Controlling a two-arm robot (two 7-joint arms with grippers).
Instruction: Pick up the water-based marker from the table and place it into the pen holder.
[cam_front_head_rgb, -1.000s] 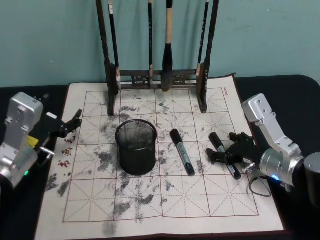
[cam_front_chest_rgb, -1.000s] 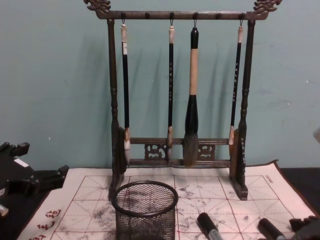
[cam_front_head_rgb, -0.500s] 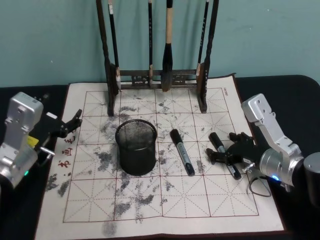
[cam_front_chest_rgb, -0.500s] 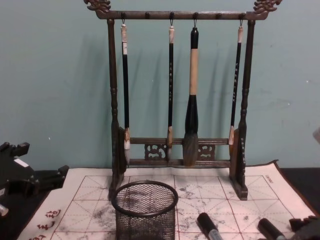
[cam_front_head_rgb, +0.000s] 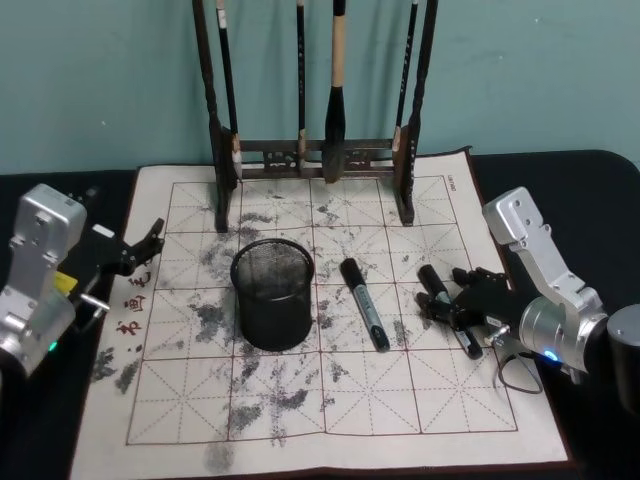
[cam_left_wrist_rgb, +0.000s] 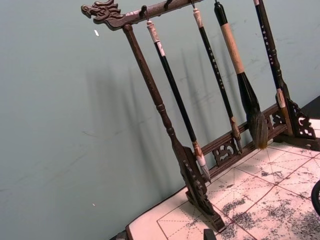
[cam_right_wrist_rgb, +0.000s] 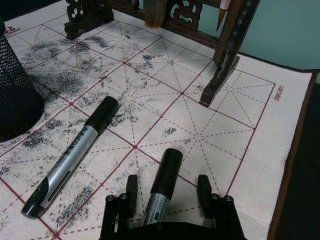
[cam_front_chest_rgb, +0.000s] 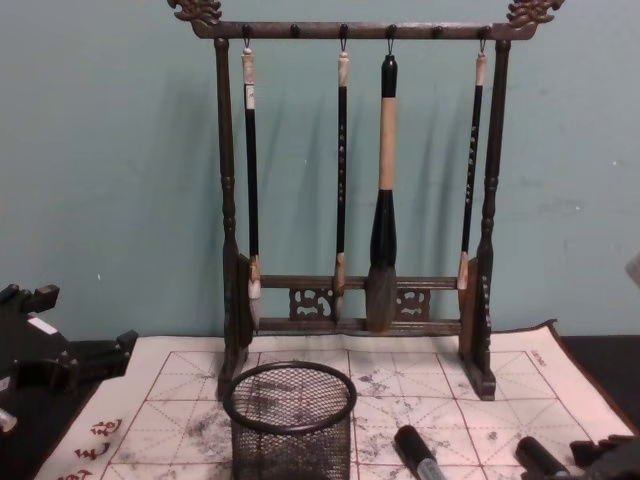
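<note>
The marker (cam_right_wrist_rgb: 166, 172) lies flat on the gridded cloth (cam_front_head_rgb: 300, 420), near the cloth's 3 o'clock edge. The right gripper (cam_right_wrist_rgb: 167, 181) is low over its barrel with fingers (cam_right_wrist_rgb: 132, 192) released, one on each side (a gap shows at both). At its 9 o'clock lies a second marker (cam_front_head_rgb: 365, 303), then the pen holder (cam_front_head_rgb: 272, 320), upright with open cloth around it. The brush rack (cam_front_head_rgb: 320, 155) stands toward 12 o'clock. The left gripper (cam_front_head_rgb: 150, 248) sits at the cloth's 9 o'clock edge, fingers spread, with the dark desk (cam_front_head_rgb: 590, 180) beyond.
</note>
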